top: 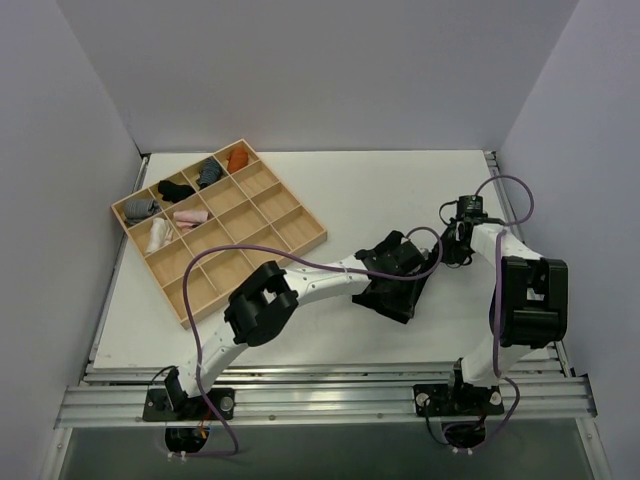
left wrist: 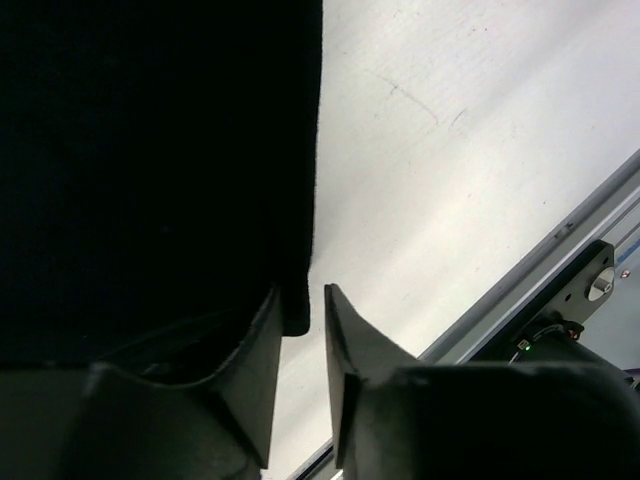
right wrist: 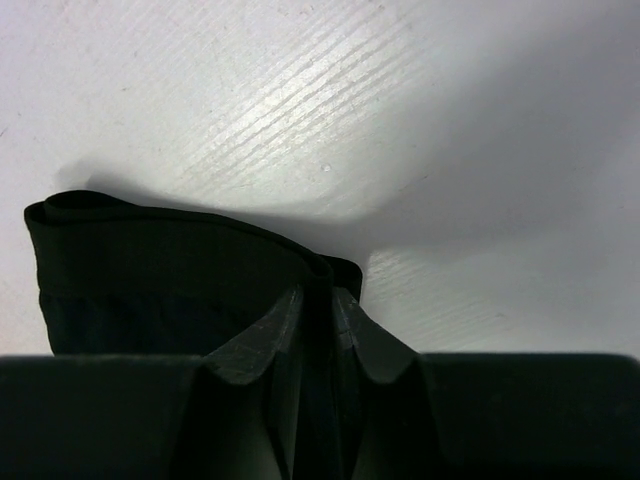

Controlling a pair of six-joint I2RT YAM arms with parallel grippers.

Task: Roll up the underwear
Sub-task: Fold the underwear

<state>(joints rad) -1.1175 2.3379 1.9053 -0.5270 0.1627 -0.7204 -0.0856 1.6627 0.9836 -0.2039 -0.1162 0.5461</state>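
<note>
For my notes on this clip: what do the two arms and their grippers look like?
Both the left arm and right arm have white tubular links joined by bulky black joint housings. A purple cable loops along each. The left gripper and right gripper carry matte black, wedge-shaped fingers tapering to tips. No markings visible.

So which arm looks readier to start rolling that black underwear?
Neither clearly: the right arm's jaws have the folded edge of the underwear between them. The left arm has its jaws parted at the fabric, with its edge between them too.
</note>
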